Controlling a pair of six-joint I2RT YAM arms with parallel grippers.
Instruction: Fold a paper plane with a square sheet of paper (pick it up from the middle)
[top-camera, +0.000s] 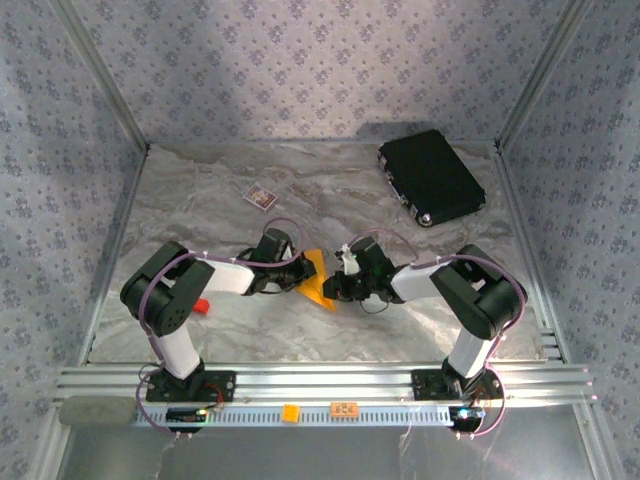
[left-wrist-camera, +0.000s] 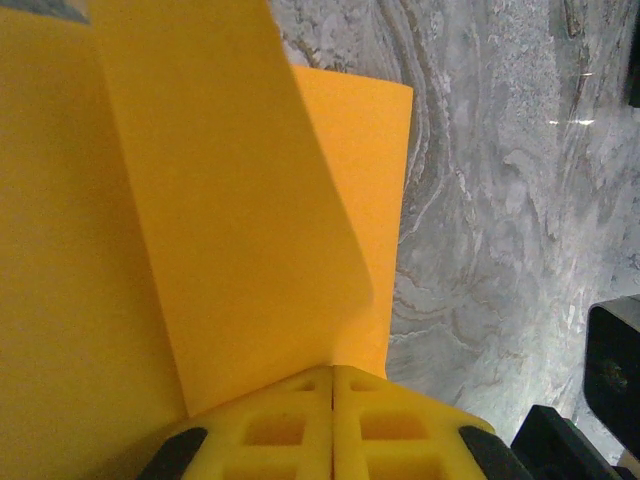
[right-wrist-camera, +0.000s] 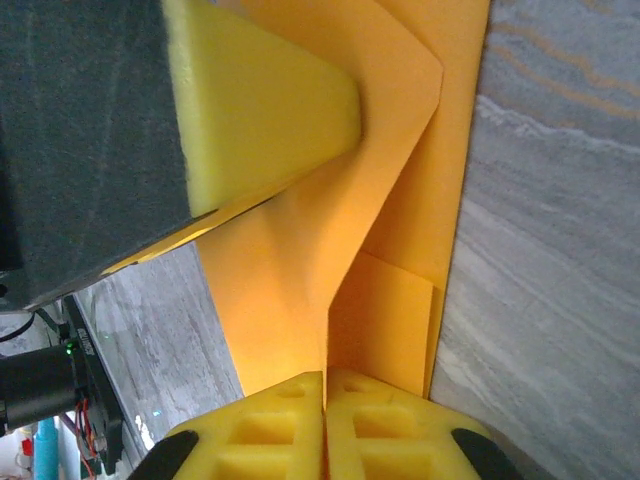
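paper (left-wrist-camera: 200, 250) cut off at frame edges, card (top-camera: 261, 197) too small to ID

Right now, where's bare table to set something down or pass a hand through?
Free: the marble table along its near strip between left arm and right arm; the stretch between the small card and the black case; the far-left corner. Crowded: centre, where left gripper and right gripper both clamp the orange paper; a red block sits beside the left arm.

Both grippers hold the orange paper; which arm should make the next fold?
Left, probably: the left gripper is shut on the orange paper where a flap stands up, ready to carry it over. The right gripper pinches the edge of a raised flap.
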